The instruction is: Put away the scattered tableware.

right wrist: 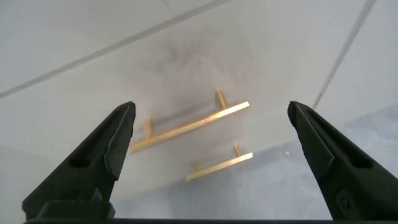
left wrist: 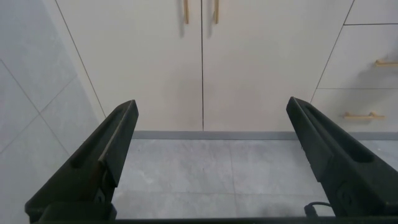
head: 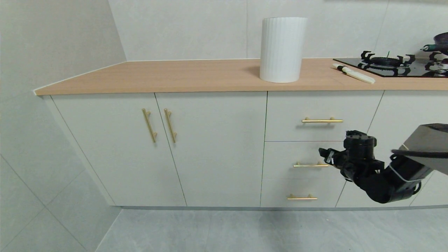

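A cream-coloured utensil [head: 353, 74] lies on the wooden countertop [head: 175, 75] beside the stove. A tall white ribbed holder [head: 281, 49] stands upright to its left. My right gripper [head: 327, 155] is open and hovers just in front of the middle drawer's brass handle [head: 310, 165], nothing between its fingers. The right wrist view has that gripper [right wrist: 210, 112] facing the handle [right wrist: 193, 124], with a lower handle [right wrist: 221, 167] beyond. My left gripper [left wrist: 211, 104] is open and empty, low down, facing the double cabinet doors [left wrist: 202, 62] and the floor.
A black gas stove [head: 395, 66] sits at the counter's right end with a dark pan [head: 439, 40] on it. Three stacked drawers have brass handles; the top one [head: 322, 120] and bottom one [head: 302, 198] are shut. A tiled wall closes off the left.
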Controlling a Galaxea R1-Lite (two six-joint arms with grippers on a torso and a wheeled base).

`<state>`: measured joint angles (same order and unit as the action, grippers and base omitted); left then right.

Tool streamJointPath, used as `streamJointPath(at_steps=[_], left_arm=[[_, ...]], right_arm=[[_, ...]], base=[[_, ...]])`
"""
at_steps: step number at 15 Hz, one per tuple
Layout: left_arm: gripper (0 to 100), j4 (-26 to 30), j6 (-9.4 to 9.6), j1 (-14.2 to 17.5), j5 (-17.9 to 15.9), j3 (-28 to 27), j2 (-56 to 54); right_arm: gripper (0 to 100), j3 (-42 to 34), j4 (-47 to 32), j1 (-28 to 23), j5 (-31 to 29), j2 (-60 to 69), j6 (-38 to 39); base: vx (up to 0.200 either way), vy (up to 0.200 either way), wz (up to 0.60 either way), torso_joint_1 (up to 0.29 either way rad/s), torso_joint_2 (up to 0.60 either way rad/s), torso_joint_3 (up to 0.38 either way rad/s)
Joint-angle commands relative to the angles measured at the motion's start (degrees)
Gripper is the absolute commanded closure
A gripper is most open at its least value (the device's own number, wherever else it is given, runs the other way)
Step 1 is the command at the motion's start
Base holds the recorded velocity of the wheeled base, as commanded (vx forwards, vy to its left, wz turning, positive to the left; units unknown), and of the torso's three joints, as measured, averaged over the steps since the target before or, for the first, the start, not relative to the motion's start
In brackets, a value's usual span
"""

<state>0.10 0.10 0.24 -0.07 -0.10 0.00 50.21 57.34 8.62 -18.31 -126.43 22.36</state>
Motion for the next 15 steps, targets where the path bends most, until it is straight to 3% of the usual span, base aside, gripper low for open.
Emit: streamJointPath(at_steps=[1, 2, 6, 8, 12, 15], left_arm=[[0, -0.01, -0.01, 0.02, 0.07, 0.01, 0.09], [0, -0.01, -0.01, 0.11, -0.01, 0.01, 0.09], [0, -0.01, -0.01, 0.11, -0.01, 0.01, 0.09], [0, -0.01, -0.01, 0.02, -0.01, 0.01, 0.09], [0, -0.01, -0.01, 0.02, -0.01, 0.01, 0.09], [0, -0.01, -0.01, 0.02, -0.01, 0.01, 0.0]], right_arm=[[0, -14.44, 0.4, -0.09, 0.2, 21.31, -2.93], [0, -16.55, 0.66, -0.09, -0.32, 24.65, -3.81], [0, -29.47, -1.8, -0.09, -2.17, 58.93, -13.04], [0, -32.46, -11.47, -0.09, -2.43, 73.87, -17.44], [0, -29.56, -38.98, -0.09, -3.31, 100.76, -21.65], [0, -28.24, -46.89, -0.18, -3.57, 112.19, -25.87]], base=[[0.0, 0.0, 0.0, 0.0, 0.0, 0.0], [0.0, 0.0, 0.0, 0.0, 0.0, 0.0], [0.0, 0.0, 0.0, 0.0, 0.0, 0.0], [0.0, 0.0, 0.0, 0.0, 0.0, 0.0], [0.0, 0.0, 0.0, 0.0, 0.0, 0.0], [0.0, 0.0, 0.0, 0.0, 0.0, 0.0]])
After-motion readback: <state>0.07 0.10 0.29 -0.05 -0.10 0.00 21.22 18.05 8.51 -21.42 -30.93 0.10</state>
